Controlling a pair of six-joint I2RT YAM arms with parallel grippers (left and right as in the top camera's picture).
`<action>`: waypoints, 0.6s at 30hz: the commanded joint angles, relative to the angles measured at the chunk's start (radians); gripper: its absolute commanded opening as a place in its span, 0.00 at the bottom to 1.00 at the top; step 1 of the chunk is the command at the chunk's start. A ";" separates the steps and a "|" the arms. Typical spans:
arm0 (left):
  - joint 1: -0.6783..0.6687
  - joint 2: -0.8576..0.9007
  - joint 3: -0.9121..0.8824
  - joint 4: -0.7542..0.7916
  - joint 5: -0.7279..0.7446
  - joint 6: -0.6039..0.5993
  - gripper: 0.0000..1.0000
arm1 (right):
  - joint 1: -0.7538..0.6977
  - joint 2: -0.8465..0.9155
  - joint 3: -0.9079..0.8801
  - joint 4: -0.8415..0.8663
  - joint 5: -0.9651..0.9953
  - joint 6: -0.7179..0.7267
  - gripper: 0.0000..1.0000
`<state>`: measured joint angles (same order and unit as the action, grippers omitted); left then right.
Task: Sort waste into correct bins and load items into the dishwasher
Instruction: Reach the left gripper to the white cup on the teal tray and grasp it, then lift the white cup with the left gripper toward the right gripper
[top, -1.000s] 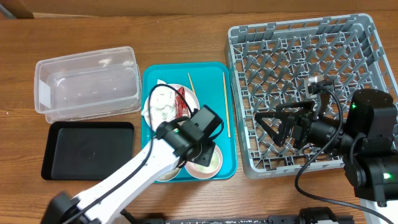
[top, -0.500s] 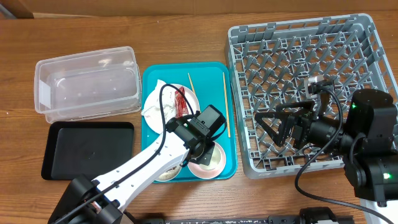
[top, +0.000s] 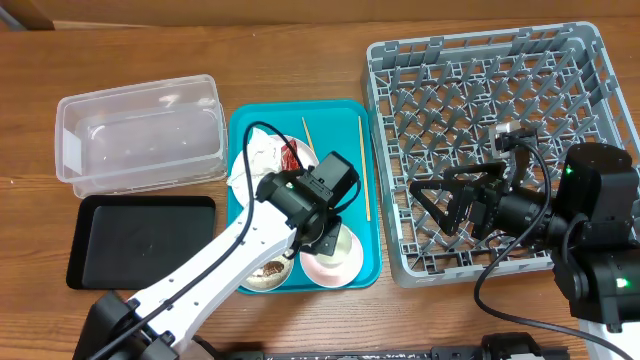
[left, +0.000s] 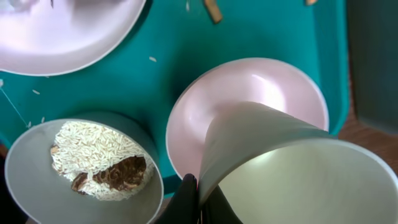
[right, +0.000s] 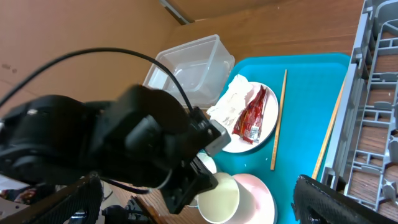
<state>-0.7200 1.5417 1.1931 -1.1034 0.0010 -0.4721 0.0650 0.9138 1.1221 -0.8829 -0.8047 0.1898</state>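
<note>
The left fingers (left: 188, 194) pinch the cup (left: 280, 168) wall, holding it over the pink bowl (left: 261, 81). This thin rim grip may slip, dropping it onto the pink bowl. Right fingers (right: 333, 199) stand spread, empty.

Left arm reaches into mid-frame with its gripper clamped; right arm is held high at the right with its gripper spread.
In the overhead view the white left arm (top: 200, 280) runs from the lower left corner up to a black wrist at centre, and the left gripper (top: 330, 238) points down, pinching the rim of a small white cup (left: 280, 168). The black right arm (top: 590, 220) faces left, and the fingers (right: 329, 202) of the right gripper (top: 440, 205) stand wide apart.
</note>
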 joint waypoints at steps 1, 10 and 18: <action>0.025 -0.064 0.070 -0.015 0.023 0.002 0.04 | -0.006 -0.002 0.022 0.006 -0.008 -0.007 1.00; 0.089 -0.155 0.088 -0.023 0.062 0.005 0.04 | -0.006 0.000 0.022 0.006 -0.008 -0.007 1.00; 0.215 -0.250 0.088 0.058 0.426 0.098 0.04 | -0.005 0.049 0.022 -0.066 -0.010 -0.008 0.98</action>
<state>-0.5655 1.3563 1.2594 -1.0771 0.2001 -0.4431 0.0654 0.9417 1.1225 -0.9363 -0.8047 0.1879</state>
